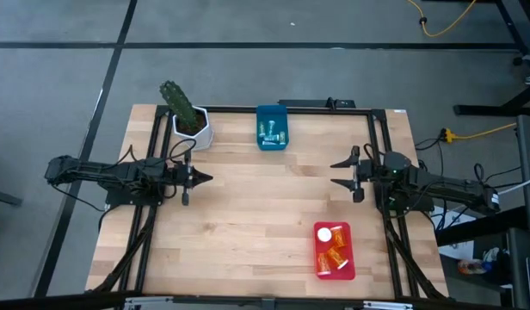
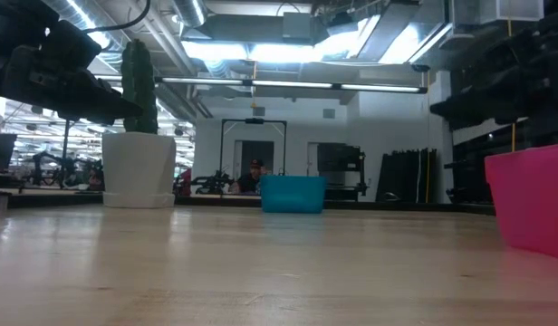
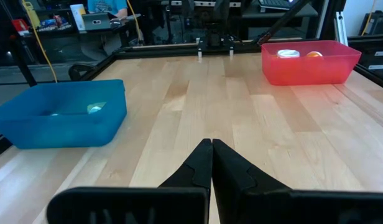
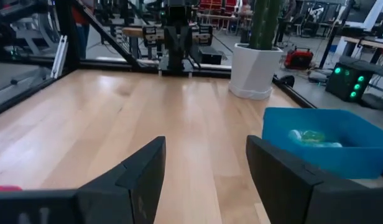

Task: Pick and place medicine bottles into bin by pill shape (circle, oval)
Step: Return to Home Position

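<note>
Table [image 1: 248,224] of pale wood with a dark frame along its edges, seen from above; two arms, one at each side.

Left arm [image 1: 110,170]: stretched out low from the table's left edge, pointing toward the right side; left pincer [image 1: 206,178] over bare wood, just in front of the white pot [image 1: 193,129]; its own wrist view shows the left pincer [image 3: 211,144] with both fingers pressed together tip to tip, nothing between them.

Right arm [image 1: 437,185]: stretched out from the right edge, pointing toward the left side; right pincer [image 1: 334,172] over bare wood, well apart from the left one and facing it; fingers spread wide in the wrist view [image 4: 205,142], holding nothing.

Blue bin [image 1: 272,108]: at the far middle of the table, beside the white pot; pale greenish medicine bottles [image 1: 270,132] lying inside; count cannot be told.

Red bin [image 1: 344,274]: near the front right, on the near side of the right pincer; orange medicine bottles [image 1: 334,254] inside, most lying on their sides, one white cap facing up; exact count cannot be told.

White pot: far left of the table, holding a green cactus [image 1: 179,102] that leans toward the far left corner in the high view.
</note>
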You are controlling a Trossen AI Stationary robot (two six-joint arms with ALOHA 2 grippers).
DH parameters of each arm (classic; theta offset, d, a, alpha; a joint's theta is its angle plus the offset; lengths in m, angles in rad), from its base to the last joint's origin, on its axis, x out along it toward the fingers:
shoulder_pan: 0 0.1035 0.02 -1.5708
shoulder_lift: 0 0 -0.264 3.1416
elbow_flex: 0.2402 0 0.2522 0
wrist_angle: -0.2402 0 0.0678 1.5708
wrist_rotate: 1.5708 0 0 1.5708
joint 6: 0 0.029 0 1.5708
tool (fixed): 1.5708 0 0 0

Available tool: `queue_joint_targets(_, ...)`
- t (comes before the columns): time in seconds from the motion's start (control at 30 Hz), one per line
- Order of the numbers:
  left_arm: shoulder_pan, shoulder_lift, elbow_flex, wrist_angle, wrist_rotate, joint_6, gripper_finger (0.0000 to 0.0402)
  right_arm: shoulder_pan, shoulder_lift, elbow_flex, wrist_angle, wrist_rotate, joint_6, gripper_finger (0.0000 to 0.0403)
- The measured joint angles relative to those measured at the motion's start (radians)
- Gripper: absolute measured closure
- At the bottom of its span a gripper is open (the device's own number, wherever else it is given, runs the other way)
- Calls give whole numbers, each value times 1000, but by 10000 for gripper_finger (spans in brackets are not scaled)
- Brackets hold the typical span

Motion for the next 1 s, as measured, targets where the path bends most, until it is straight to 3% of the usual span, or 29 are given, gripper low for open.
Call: queue_joint_targets(1.0,0,0,0,0,0,0,401,0,-4,0,1,0,51,178)
